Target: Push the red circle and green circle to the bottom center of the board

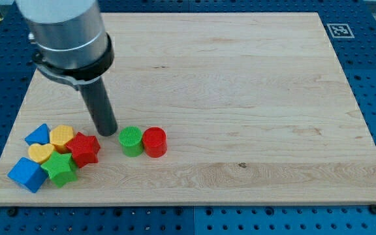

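Ridges are showing on the flat top of the green circle [131, 140], a short upright cylinder lying on the wooden board [240, 85] towards the view's bottom left. The red circle [154, 141], a cylinder of like build with a smooth-looking top, is sitting just to its right, the two touching or very nearly so. My tip [107, 132] is resting on the board just left of the green circle, slightly above it in the view. The rod is carrying no jaws, so there is no opening or closing to tell. Further left, a cluster is lying near the board's bottom left corner: a red star [84, 149], a green star [61, 168], a yellow block [62, 138], another yellow block [40, 153], a blue block [38, 135] and a blue cube [26, 173].
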Available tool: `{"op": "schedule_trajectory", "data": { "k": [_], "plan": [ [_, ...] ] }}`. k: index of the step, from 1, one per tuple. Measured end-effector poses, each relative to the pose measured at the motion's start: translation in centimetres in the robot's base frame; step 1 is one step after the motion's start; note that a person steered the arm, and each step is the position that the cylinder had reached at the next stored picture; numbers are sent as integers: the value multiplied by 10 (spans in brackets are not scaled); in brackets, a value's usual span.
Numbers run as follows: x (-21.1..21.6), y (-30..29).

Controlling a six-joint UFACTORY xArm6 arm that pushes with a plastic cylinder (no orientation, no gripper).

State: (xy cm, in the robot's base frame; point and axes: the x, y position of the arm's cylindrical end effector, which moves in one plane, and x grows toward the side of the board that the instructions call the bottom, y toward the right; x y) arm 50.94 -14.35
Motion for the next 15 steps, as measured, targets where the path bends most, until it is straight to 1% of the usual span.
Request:
{"op": "schedule_trajectory", "data": {
  "k": [4,10,11,12,14,15],
  "plan": [
    [28,16],
    [28,128],
    [16,134],
    [-1,154],
    [-7,215],
    [-2,214]
  ]
}}
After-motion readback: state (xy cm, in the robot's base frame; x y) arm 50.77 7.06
